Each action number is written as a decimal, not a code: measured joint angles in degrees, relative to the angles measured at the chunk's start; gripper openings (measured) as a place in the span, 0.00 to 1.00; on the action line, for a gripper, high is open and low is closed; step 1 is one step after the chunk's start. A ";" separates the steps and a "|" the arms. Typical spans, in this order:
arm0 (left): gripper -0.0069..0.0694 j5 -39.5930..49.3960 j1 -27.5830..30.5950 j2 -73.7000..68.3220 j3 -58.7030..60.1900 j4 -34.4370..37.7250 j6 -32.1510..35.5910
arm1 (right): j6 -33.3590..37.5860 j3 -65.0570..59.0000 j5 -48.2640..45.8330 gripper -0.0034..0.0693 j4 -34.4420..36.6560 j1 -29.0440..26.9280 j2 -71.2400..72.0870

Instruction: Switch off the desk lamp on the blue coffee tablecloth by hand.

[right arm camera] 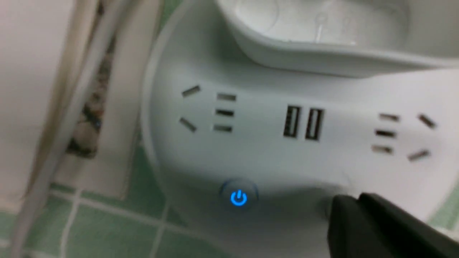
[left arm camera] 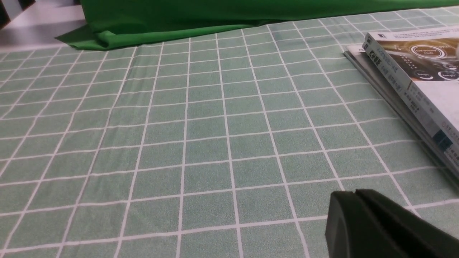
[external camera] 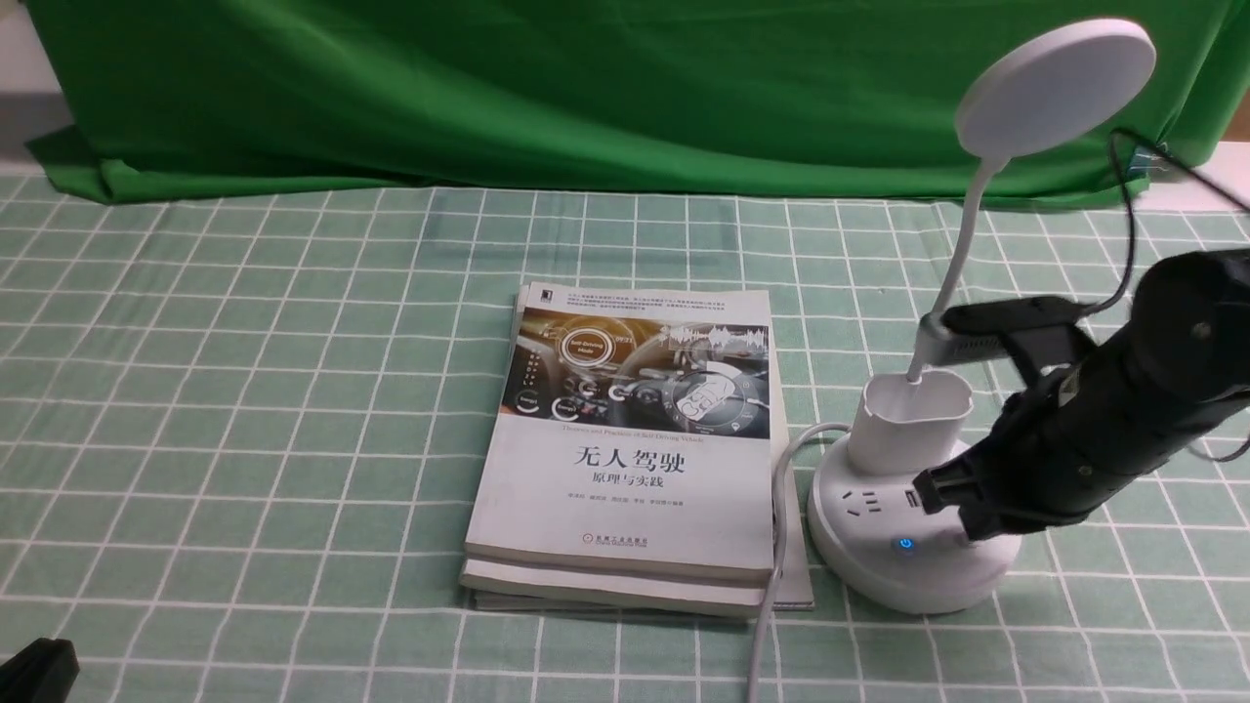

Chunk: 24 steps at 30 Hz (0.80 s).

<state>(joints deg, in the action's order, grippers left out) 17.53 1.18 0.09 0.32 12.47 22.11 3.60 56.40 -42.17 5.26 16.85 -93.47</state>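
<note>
The white desk lamp (external camera: 913,532) stands on the pale green grid tablecloth (external camera: 244,410) at the right. Its disc head (external camera: 1055,86) is up high and its neck runs down into the cup holder (external camera: 908,415). A blue power button (external camera: 906,544) glows on the round base. My right gripper (external camera: 962,522) is shut, its tips against the base just right of that button. In the right wrist view the base (right arm camera: 272,154) fills the frame, the blue button (right arm camera: 239,198) glows, and the shut gripper (right arm camera: 349,206) covers a spot beside it. My left gripper (left arm camera: 346,200) is shut, low over bare cloth (left arm camera: 200,136).
Stacked books (external camera: 635,439) lie just left of the lamp, also in the left wrist view (left arm camera: 416,79). A white power cord (external camera: 776,547) runs from the base toward the front edge. A dark green backdrop cloth (external camera: 547,88) hangs behind.
</note>
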 joint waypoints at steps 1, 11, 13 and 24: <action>0.09 0.00 0.00 0.00 0.00 0.00 0.00 | -0.21 -0.39 -0.28 0.09 0.00 0.09 1.39; 0.09 0.00 0.00 0.00 0.00 0.00 0.00 | -2.81 -17.97 -0.92 0.09 0.00 0.50 25.77; 0.09 0.00 0.00 0.00 0.00 0.00 0.00 | -3.60 -20.12 -1.81 0.09 0.00 0.49 30.98; 0.09 0.00 0.00 0.00 0.00 0.00 0.00 | -5.52 -21.68 -0.22 0.11 -0.23 0.56 51.20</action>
<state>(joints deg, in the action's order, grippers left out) 17.53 1.18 0.09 0.32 12.47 22.11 -1.92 34.73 -42.40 5.02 17.41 -42.27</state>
